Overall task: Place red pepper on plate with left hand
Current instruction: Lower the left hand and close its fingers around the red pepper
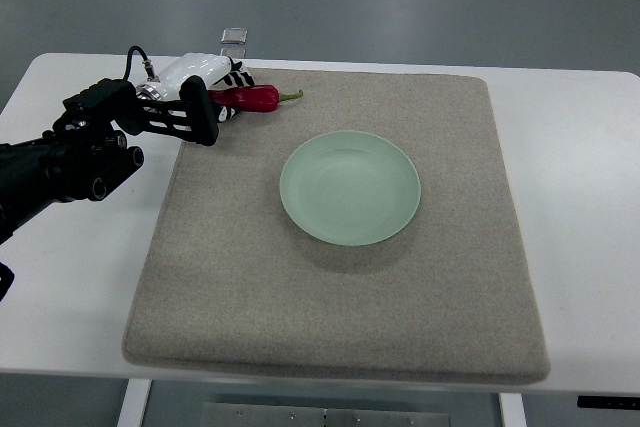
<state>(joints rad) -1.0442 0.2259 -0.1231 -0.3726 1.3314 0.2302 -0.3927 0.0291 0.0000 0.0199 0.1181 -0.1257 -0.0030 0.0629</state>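
We're closing our left hand (205,97) on the red pepper (255,98) at the mat's (330,317) far-left corner, though a firm grasp isn't clear; next we're lifting toward the plate (350,187).

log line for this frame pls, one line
stage: reach/grasp | left hand: at red pepper, grip unclear | pepper: mat far-left corner, not lifted | plate: empty, mat centre | right arm: out of view

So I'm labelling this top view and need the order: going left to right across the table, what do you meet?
Black left arm → its left hand at the pepper's end → glossy red chilli pepper with green stem → round pale green plate. All but the arm sit over the grey felt mat on the white table.
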